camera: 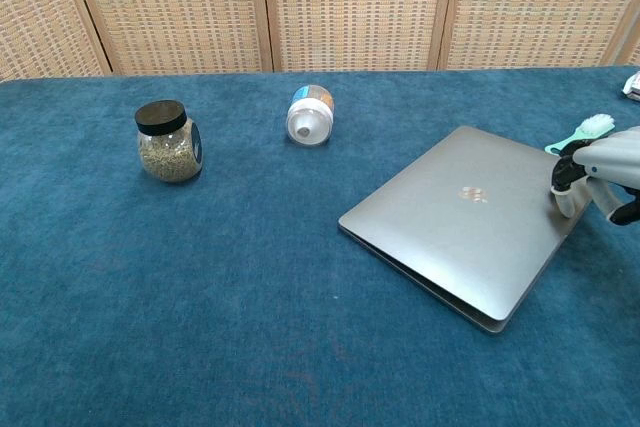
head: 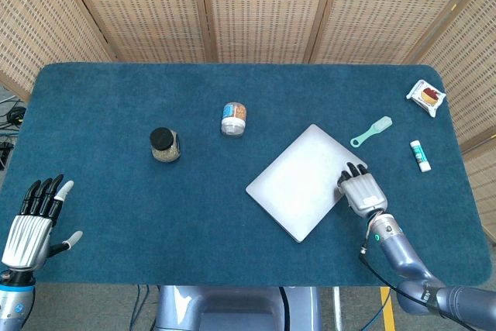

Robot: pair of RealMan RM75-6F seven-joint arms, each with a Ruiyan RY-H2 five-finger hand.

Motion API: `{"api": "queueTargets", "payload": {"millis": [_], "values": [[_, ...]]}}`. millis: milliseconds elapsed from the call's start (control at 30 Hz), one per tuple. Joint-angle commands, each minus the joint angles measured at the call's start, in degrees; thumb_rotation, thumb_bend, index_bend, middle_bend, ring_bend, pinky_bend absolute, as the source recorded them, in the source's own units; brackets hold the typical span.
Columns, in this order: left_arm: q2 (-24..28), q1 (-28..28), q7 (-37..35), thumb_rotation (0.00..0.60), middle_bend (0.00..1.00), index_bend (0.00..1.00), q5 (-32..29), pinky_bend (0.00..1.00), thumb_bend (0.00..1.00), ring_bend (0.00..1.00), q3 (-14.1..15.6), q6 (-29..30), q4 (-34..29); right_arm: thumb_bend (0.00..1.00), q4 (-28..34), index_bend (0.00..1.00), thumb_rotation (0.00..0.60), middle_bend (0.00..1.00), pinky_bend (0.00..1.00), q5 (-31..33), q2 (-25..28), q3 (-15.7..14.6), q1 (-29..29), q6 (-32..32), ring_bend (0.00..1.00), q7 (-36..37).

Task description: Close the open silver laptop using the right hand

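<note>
- Two robot hands show at the near edge of the blue carpet-covered table; the left hand hovers at the near left corner, holding nothing, its fingers spread and pointing away from the robot.
- A round glass jar with a black lid stands upright, filled with pale grainy matter.
- A small clear jar with a white cap lies on its side; its contents look orange and blue, too small to name.
- The flat silver metal laptop lies with its lid down, right of the table's centre.
- The right hand presses the tips of its bent fingers on the lid's right corner, gripping nothing.
- A mint-green plastic brush, a white tube and a small wrapped packet lie further right.
</note>
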State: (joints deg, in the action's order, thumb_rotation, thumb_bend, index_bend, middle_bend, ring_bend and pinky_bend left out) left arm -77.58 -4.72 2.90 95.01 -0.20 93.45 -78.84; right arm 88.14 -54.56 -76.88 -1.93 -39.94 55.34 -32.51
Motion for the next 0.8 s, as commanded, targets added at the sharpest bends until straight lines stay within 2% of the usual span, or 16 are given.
{"api": "queueTargets", "payload": {"millis": [33,500,633,800], "values": [[0.0,0.0,-0.1,0.600,0.00,0.00,0.0,0.00,0.01,0.00,0.0,0.1,0.0,1.00,-0.4,0.42,0.600,0.23,0.11,-0.1,-0.7,0.1,0.1,-0.4,0.05,0.0],[0.1,0.1,-0.3,0.600,0.00,0.00,0.1,0.00,0.01,0.00,-0.1,0.2,0.0,1.00,-1.5,0.42,0.600,0.23,0.11,0.1,-2.6,0.7,0.3,-0.3,0.05,-2.3],[0.2,0.1,-0.3,0.600,0.00,0.00,-0.1,0.00,0.01,0.00,-0.1,0.2,0.0,1.00,-1.3,0.42,0.600,0.23,0.11,-0.4,-1.1,1.1,0.4,2.8,0.05,-5.9],[0.2,0.1,-0.3,0.600,0.00,0.00,-0.1,0.00,0.01,0.00,-0.2,0.2,0.0,1.00,2.0,0.42,0.600,0.20,0.11,-0.1,3.4,2.6,0.6,8.5,0.04,-11.4]]}}
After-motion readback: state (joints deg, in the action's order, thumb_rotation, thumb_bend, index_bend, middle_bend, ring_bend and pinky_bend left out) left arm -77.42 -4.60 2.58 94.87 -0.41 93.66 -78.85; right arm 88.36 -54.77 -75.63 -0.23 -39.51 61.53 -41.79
